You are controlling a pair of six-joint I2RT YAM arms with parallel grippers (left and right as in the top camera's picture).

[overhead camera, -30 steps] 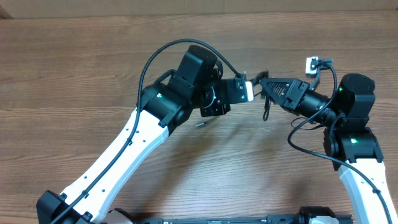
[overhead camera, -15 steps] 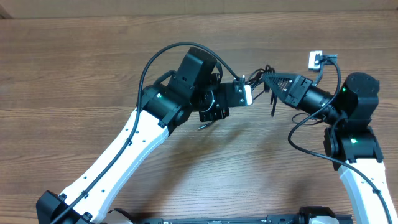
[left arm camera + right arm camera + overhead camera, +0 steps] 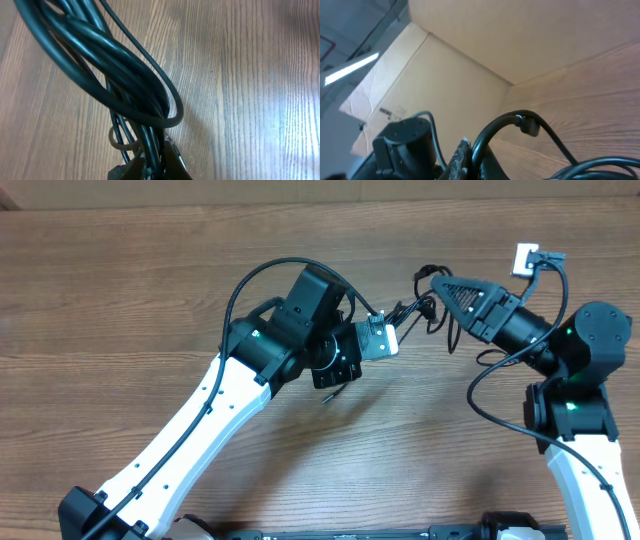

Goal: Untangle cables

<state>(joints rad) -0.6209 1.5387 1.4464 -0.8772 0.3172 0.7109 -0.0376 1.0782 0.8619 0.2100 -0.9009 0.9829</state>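
Observation:
The cables (image 3: 415, 308) are a tangle of thin black cords held above the wooden table between my two grippers. My left gripper (image 3: 385, 335) is shut on the bundle. In the left wrist view several twisted cords (image 3: 125, 75) run up from its jaws (image 3: 155, 167), with a thin band around them. My right gripper (image 3: 435, 280) is shut on one cord. In the right wrist view that cord (image 3: 495, 127) arches out of the jaws (image 3: 475, 162) to a small plug end (image 3: 530, 125). A loop (image 3: 452, 330) hangs below the right gripper. A loose end (image 3: 330, 392) shows under the left arm.
A white block (image 3: 527, 258) on the right arm's own wire sits at the back right. The wooden table (image 3: 120, 300) stretches to the left and front. A cardboard wall (image 3: 485, 45) stands behind the table.
My right gripper has moved away and to the right with its cord. My left gripper has drawn back slightly left. The bundle is stretched out more between them.

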